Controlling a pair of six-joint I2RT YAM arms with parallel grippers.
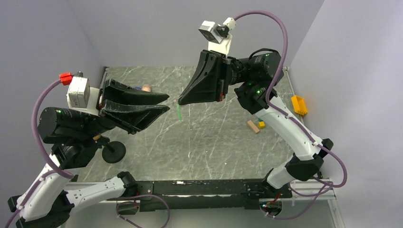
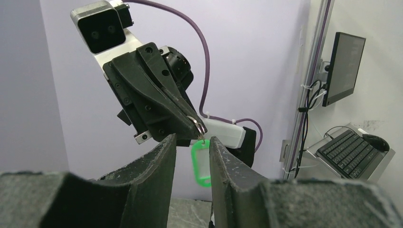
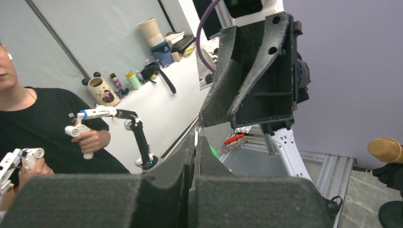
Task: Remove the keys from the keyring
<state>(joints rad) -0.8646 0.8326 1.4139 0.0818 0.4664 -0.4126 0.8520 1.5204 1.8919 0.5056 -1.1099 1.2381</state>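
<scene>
We judge that if the left gripper shuts off-centre on the keys, or pulls before its hold is firm, they may slip free, or the pull may drag the keyring out of the thin pinch of the right gripper and drop both onto the table. The right gripper is fully closed on the keyring at its very tips, with the keys hanging below in the air, nearer the far edge than the near one. The left gripper stands partly open with its fingertips just short of the keys.
</scene>
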